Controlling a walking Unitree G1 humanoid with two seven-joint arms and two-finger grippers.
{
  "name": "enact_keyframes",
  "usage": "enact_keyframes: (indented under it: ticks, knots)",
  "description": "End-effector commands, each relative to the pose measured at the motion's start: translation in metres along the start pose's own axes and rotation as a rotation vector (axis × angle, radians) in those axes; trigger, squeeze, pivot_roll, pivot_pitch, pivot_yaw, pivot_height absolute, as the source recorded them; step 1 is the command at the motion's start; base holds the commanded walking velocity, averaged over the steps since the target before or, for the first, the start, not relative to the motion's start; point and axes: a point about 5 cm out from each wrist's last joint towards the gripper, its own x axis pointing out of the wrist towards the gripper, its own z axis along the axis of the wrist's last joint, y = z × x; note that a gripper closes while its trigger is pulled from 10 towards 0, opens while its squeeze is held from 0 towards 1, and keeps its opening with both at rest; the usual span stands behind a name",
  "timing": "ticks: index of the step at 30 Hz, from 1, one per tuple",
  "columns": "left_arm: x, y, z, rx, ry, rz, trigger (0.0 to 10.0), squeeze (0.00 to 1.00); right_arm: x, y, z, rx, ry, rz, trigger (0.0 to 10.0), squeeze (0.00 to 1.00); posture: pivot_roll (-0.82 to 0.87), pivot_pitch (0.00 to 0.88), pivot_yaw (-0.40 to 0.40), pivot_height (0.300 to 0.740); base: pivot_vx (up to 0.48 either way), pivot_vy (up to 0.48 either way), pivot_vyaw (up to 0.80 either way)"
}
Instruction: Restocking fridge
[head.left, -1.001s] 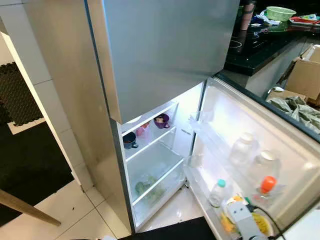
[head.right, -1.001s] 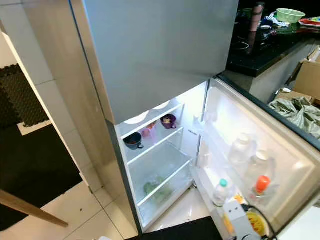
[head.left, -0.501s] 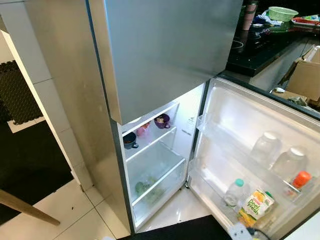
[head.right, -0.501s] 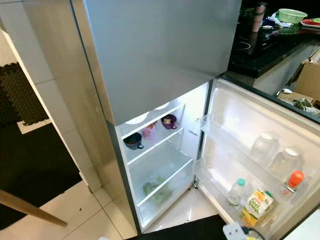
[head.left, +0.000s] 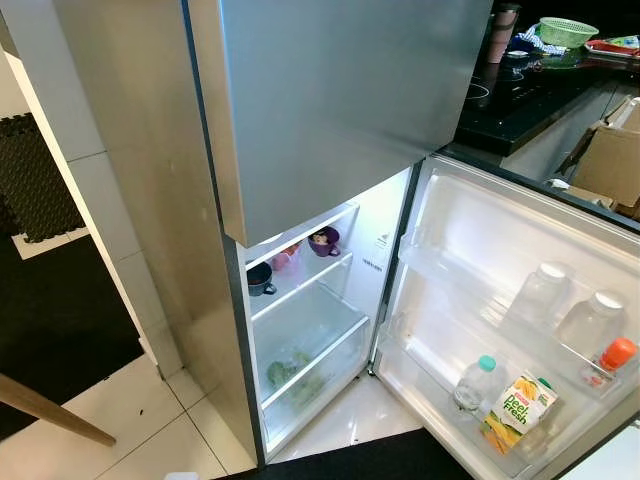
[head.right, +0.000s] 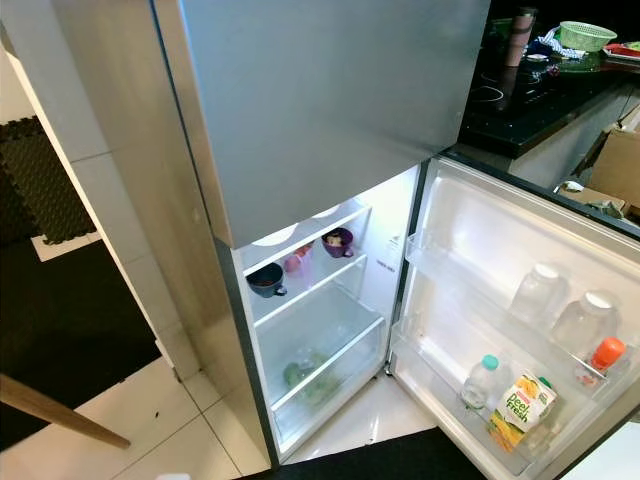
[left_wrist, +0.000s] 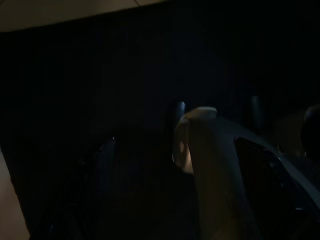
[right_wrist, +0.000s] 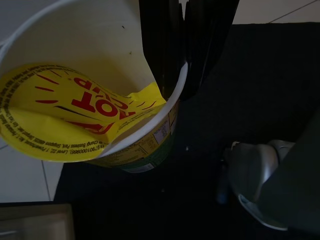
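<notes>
The fridge (head.left: 330, 110) stands with its lower door (head.left: 500, 240) swung wide to the right. Its door racks hold a juice carton (head.left: 520, 410), a small water bottle (head.left: 473, 383), an orange-capped bottle (head.left: 612, 357) and two clear jars (head.left: 540, 295). On the inner shelves sit a purple cup (head.left: 323, 241) and a dark mug (head.left: 259, 280), with greens (head.left: 285, 372) in the drawer below. In the right wrist view my right gripper (right_wrist: 180, 85) is shut on the rim of a noodle cup (right_wrist: 90, 100) with a peeled yellow lid, above a dark mat. The left wrist view is very dark.
A black counter (head.left: 530, 90) with a green basket (head.left: 566, 30) runs at the back right, and a cardboard box (head.left: 605, 155) stands behind the door. A dark mat (head.left: 50, 320) lies and a wooden furniture leg stands at the left on white tiles.
The lower fridge door has swung further open to the right. My right gripper with the cup has dropped below the head views.
</notes>
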Motion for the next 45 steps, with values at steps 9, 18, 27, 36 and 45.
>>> enact_keyframes:
  ticks: [9, 18, 27, 36, 45]
  knots:
    - [0.004, -0.002, 0.021, -0.097, -0.092, 0.071, 10.0, 0.00, 0.002, 0.007, 0.016, -0.035, -0.037, 0.030, 10.0, 0.00, -0.10, 0.000, -0.027, 0.740, 0.000, 0.000, 0.79]
    - [0.005, -0.012, 0.021, -0.166, -0.085, -0.014, 10.0, 0.00, 0.002, 0.009, 0.015, -0.051, -0.030, 0.037, 10.0, 0.00, -0.09, 0.000, -0.027, 0.740, 0.000, 0.000, 0.79]
    - [0.005, -0.016, 0.013, -0.155, -0.046, -0.047, 10.0, 0.00, 0.002, 0.009, 0.014, -0.049, -0.029, 0.029, 10.0, 0.00, -0.09, 0.000, -0.031, 0.740, 0.000, 0.000, 0.44]
    - [0.005, -0.022, 0.011, -0.160, -0.031, -0.091, 10.0, 0.00, 0.002, 0.006, 0.016, -0.060, -0.030, 0.015, 10.0, 0.00, -0.09, 0.000, -0.036, 0.740, 0.000, -0.419, 0.00]
    - [0.005, -0.024, 0.010, -0.158, -0.024, -0.109, 10.0, 0.00, 0.002, 0.006, 0.018, -0.065, -0.035, 0.013, 10.0, 0.00, -0.09, 0.000, -0.036, 0.740, 0.000, -0.435, 0.00]
